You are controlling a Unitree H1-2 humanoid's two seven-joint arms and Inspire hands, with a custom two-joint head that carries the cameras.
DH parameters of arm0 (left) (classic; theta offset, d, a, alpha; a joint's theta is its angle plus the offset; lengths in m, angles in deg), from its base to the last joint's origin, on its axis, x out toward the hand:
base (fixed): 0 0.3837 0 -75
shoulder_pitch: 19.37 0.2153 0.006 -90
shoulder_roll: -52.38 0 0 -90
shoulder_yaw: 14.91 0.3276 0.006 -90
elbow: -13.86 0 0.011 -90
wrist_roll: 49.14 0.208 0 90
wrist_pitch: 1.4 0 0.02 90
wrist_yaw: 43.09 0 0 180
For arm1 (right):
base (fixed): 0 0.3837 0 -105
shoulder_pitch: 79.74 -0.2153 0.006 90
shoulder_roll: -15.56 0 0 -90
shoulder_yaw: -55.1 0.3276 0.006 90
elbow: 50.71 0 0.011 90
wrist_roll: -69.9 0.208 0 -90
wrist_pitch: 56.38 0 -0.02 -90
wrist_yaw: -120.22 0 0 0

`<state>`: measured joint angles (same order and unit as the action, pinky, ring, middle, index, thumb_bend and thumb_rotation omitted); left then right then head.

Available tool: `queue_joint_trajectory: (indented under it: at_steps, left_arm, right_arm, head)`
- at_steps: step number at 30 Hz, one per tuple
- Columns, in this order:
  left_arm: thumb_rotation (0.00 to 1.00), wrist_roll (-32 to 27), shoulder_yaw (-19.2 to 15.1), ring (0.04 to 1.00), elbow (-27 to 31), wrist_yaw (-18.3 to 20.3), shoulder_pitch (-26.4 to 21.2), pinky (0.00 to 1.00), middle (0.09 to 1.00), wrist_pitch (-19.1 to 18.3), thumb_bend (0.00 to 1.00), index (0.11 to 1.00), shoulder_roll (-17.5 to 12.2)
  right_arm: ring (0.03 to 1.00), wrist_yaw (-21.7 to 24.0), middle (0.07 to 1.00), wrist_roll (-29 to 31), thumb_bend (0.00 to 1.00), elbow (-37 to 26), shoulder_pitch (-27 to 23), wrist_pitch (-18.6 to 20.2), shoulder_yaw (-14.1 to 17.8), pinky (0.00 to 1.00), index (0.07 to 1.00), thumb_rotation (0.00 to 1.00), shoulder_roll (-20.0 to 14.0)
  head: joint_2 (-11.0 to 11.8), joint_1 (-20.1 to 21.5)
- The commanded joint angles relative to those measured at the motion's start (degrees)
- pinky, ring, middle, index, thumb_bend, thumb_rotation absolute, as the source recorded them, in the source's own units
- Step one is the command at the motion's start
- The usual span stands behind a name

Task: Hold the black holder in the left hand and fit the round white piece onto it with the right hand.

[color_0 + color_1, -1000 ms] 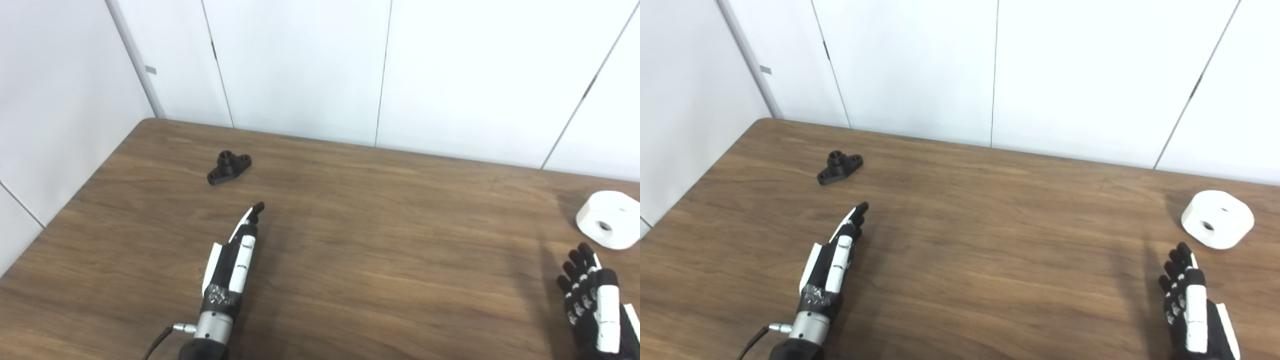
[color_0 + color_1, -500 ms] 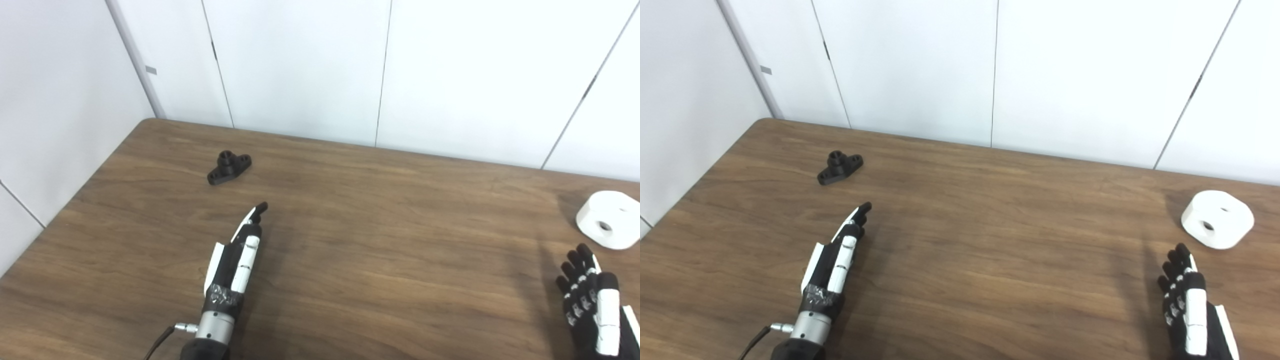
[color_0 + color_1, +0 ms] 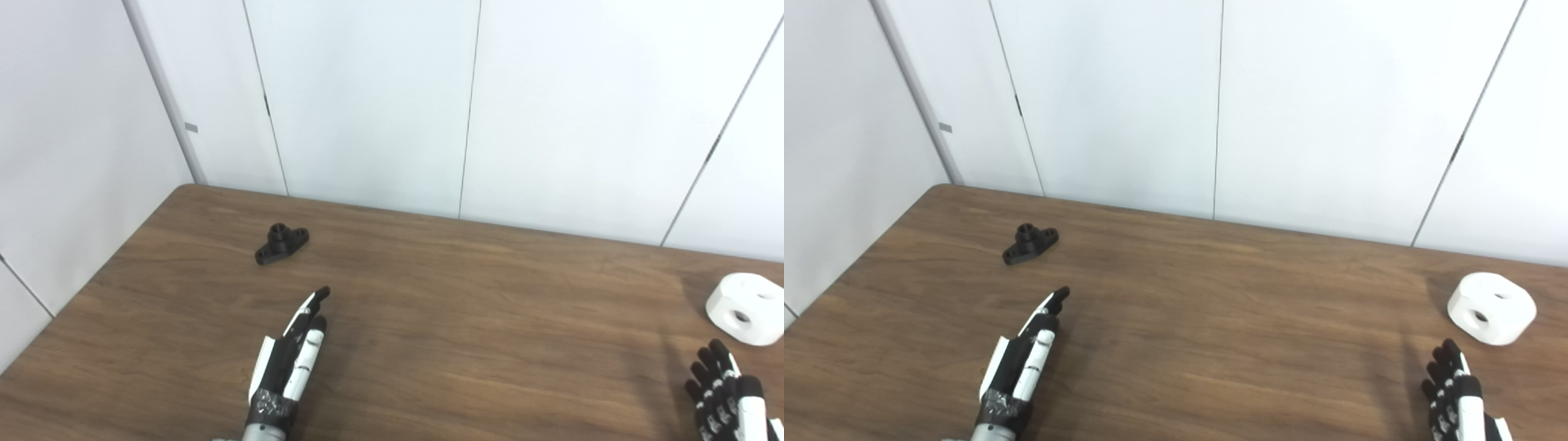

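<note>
The black holder (image 3: pixel 281 243) lies flat on the brown table (image 3: pixel 465 318) at the far left, a short post sticking up from its middle. My left hand (image 3: pixel 293 358) hovers nearer to me than the holder, fingers stretched out and apart, holding nothing. The round white piece (image 3: pixel 746 309) with holes in it rests near the table's right edge. My right hand (image 3: pixel 723 401) is just in front of it at the bottom right corner, fingers spread and empty, partly cut off by the picture's edge.
White wall panels (image 3: pixel 367 104) stand behind the table and along its left side. The table's back edge runs close behind the holder.
The camera has tilted up, so the whole scene sits lower in the picture. Both hands have stayed open and almost still above the table.
</note>
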<state>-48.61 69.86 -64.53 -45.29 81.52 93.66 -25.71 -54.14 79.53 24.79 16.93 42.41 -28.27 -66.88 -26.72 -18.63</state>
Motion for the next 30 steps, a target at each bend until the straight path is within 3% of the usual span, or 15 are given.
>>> queue_joint_trajectory:
  at_steps: [1, 5, 8, 11, 15, 18, 21, 24, 30]
  left_arm:
    - [0.88, 0.60, 0.41, 1.000, -0.55, -0.74, 1.58, 1.00, 0.978, 1.42, 0.50, 0.937, 1.38]
    - [0.87, 0.85, 0.47, 1.000, -0.37, -0.92, 1.52, 1.00, 0.971, 0.98, 0.50, 0.925, 1.43]
    - [0.82, 1.58, 0.48, 1.000, 0.51, -1.23, 1.56, 1.00, 0.977, 0.04, 0.59, 0.931, 1.39]
    - [0.68, 2.91, 0.38, 1.000, 1.80, -1.73, 1.64, 1.00, 0.983, -1.41, 0.67, 0.935, 1.20]
    - [0.50, 6.61, 0.68, 1.000, 6.27, -1.72, 0.95, 0.99, 0.998, -6.92, 0.78, 0.956, -0.07]
    - [0.43, 10.64, 0.25, 1.000, 10.06, -1.14, -0.85, 1.00, 1.000, -12.35, 0.89, 0.965, -2.30]
    - [0.41, 14.14, -0.35, 1.000, 11.85, -0.49, -2.31, 1.00, 1.000, -15.71, 0.90, 0.960, -4.58]
    - [0.45, 19.81, -1.18, 1.000, 13.45, 0.43, -3.94, 1.00, 1.000, -20.27, 0.92, 0.959, -8.85]
    - [0.39, 21.63, -3.81, 1.000, 12.75, 1.80, -6.37, 1.00, 1.000, -23.65, 0.90, 0.949, -14.88]
  right_arm:
    - [1.000, 0.94, 1.000, 0.47, 0.59, -0.28, -0.34, -1.92, -0.03, 1.00, 1.000, 1.00, -0.94]
    - [1.000, 0.79, 1.000, 0.19, 0.58, -0.53, -0.41, -1.72, -0.08, 1.00, 1.000, 1.00, -1.12]
    - [1.000, 0.60, 1.000, 0.34, 0.57, -1.00, -0.34, -1.04, -0.04, 1.00, 1.000, 1.00, -1.10]
    - [1.000, 0.49, 1.000, 0.56, 0.57, -1.27, -0.25, -0.74, 0.00, 1.00, 1.000, 1.00, -1.16]
    - [1.000, 0.44, 1.000, 0.93, 0.58, -0.83, -0.38, -0.72, 0.21, 1.00, 1.000, 1.00, -1.20]
    - [1.000, 0.41, 1.000, 0.83, 0.57, -0.49, -0.47, -0.72, 0.13, 1.00, 1.000, 1.00, -1.29]
    - [1.000, 0.23, 1.000, 0.60, 0.57, -0.68, -0.56, -0.52, -0.03, 1.00, 1.000, 1.00, -1.20]
    - [1.000, -0.04, 1.000, 0.59, 0.59, -0.96, -0.57, -0.28, -0.05, 1.00, 1.000, 1.00, -0.92]
    - [1.000, -0.36, 1.000, 0.48, 0.58, -1.28, -0.49, -0.40, -0.05, 1.00, 1.000, 1.00, -0.57]
  head:
    - [-0.07, -0.02]
    - [-0.43, 0.08]
    - [-0.89, 0.21]
    - [-1.59, 0.13]
    - [-1.64, -0.02]
    - [-1.65, -0.17]
    - [-1.67, -0.17]
    - [-1.69, 0.06]
    - [-1.84, 0.30]
